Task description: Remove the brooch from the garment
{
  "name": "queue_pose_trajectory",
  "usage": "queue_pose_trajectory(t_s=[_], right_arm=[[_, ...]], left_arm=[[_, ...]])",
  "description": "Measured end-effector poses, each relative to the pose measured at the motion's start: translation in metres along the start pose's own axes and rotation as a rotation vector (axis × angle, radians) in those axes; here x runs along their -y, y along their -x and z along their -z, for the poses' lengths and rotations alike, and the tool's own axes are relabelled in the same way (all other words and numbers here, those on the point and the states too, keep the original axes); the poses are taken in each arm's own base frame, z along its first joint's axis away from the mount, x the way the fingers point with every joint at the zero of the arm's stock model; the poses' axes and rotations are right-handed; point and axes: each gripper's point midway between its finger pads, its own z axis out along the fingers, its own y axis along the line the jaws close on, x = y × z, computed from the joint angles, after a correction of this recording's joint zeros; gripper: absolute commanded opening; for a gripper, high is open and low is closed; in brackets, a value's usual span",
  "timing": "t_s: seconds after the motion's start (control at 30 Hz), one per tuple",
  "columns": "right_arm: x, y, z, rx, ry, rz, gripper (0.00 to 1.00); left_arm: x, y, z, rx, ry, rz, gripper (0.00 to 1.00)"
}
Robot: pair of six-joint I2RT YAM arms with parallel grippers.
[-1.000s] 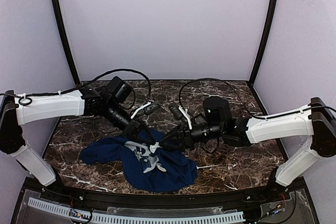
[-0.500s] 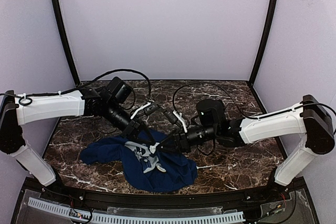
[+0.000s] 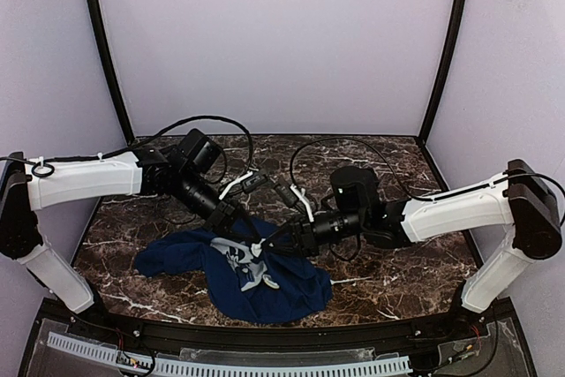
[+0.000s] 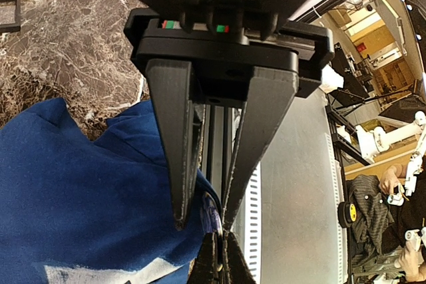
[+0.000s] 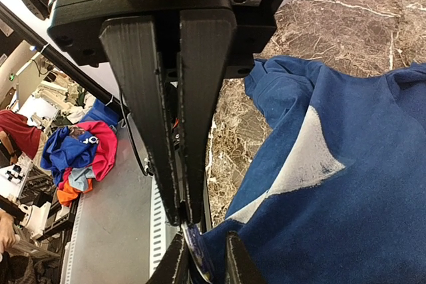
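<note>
Right gripper [image 5: 185, 221], fingers pressed together, tips touching the brooch [image 5: 195, 252] on a raised fold of the garment [image 5: 346, 231]. Left gripper [image 4: 204, 219] pinches that fold. Garment lies near the table's [image 3: 397, 271] front edge, with bare marble behind and to the right.

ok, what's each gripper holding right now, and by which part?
The left gripper pinches a fold of the shirt right at the brooch. The right gripper looks shut on the brooch's edge.
</note>
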Motion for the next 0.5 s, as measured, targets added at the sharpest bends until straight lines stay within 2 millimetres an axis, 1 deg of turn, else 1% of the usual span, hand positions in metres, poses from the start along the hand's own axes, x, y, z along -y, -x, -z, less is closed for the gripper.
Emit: queue_pose_trajectory(t_s=[0.33,0.5], right_arm=[[0.009,-0.001,-0.004,0.011,-0.062,0.035,0.1],[0.012,-0.003,-0.007,0.015,-0.111,0.067,0.09]], left_arm=[[-0.007,-0.003,0.0,-0.003,0.026,0.013,0.01],[-0.009,-0.005,0.001,-0.004,0.03,0.027,0.01]])
